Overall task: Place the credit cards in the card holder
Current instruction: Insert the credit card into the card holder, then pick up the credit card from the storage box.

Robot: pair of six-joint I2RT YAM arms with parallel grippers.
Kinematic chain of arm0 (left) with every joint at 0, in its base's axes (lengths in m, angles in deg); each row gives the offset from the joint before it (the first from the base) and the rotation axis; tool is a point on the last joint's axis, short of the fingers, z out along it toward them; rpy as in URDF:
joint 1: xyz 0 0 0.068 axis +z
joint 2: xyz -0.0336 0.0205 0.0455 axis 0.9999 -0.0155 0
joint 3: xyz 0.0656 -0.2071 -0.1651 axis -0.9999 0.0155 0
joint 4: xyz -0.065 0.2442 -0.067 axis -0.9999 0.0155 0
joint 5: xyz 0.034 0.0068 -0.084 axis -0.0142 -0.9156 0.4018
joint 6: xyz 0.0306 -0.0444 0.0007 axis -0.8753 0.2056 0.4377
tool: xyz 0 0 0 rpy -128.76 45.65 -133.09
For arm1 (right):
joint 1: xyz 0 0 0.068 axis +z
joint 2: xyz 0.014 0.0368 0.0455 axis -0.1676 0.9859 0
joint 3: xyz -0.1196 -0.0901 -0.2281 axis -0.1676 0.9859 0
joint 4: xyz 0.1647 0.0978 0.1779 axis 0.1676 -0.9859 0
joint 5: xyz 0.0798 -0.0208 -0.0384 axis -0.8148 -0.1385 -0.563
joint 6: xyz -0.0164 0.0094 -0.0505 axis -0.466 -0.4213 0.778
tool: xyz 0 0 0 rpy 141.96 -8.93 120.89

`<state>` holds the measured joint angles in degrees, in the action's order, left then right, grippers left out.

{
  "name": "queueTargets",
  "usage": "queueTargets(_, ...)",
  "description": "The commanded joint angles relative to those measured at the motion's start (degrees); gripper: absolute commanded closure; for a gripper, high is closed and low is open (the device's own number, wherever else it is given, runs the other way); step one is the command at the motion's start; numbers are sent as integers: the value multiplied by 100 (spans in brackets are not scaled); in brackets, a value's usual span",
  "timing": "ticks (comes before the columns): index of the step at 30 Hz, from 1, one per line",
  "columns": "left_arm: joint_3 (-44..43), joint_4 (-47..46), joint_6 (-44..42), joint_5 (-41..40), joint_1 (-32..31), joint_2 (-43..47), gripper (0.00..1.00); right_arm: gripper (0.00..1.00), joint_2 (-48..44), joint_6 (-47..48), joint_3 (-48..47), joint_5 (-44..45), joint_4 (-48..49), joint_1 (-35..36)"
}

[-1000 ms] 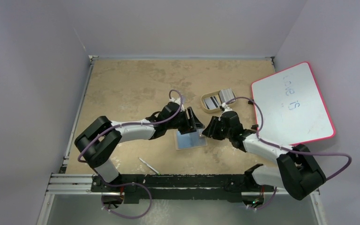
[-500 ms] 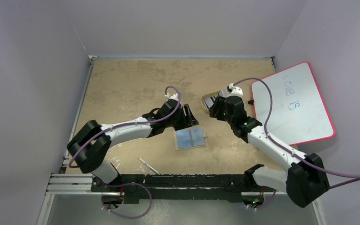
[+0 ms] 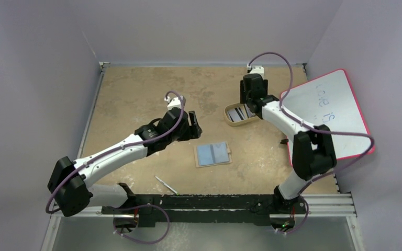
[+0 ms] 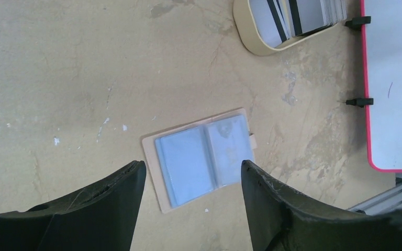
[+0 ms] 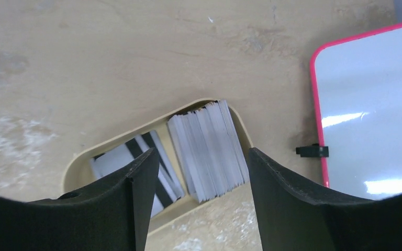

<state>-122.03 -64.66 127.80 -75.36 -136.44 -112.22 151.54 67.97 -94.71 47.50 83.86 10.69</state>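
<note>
The card holder (image 3: 213,155) lies open and flat on the table, tan with blue-grey pockets (image 4: 201,159). My left gripper (image 3: 194,126) hovers up and to its left, open and empty (image 4: 192,164). The credit cards (image 5: 209,151) stand as a pale stack in the beige oval tray (image 5: 78,162). Beside that stack, more cards with dark stripes (image 5: 110,161) lie flat. My right gripper (image 3: 250,101) hangs over the tray, open and empty (image 5: 201,154), with the stack showing between its fingers. The tray (image 3: 230,119) sits at the back right.
A pink-edged whiteboard (image 3: 327,115) lies at the right, with black clips (image 5: 311,151) on its left edge. A thin pen-like stick (image 3: 166,185) lies near the front rail. Bare table stretches behind and to the left of the arms.
The right arm has swung from the card holder's right side up to the tray and opened wider. The left arm has pulled back left off the card holder, opening slightly.
</note>
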Motion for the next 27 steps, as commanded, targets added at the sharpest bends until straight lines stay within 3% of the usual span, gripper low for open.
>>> queueTargets(1,109,361,-201,-145,18,447,32,34,702,561,-668,678,-528,3)
queueTargets(13,675,420,-76,-5,13,933,29,35,1709,624,-963,951,-1025,0)
queueTargets(27,864,48,51,310,14,661,31,59,1497,516,-1023,1278,-1091,2)
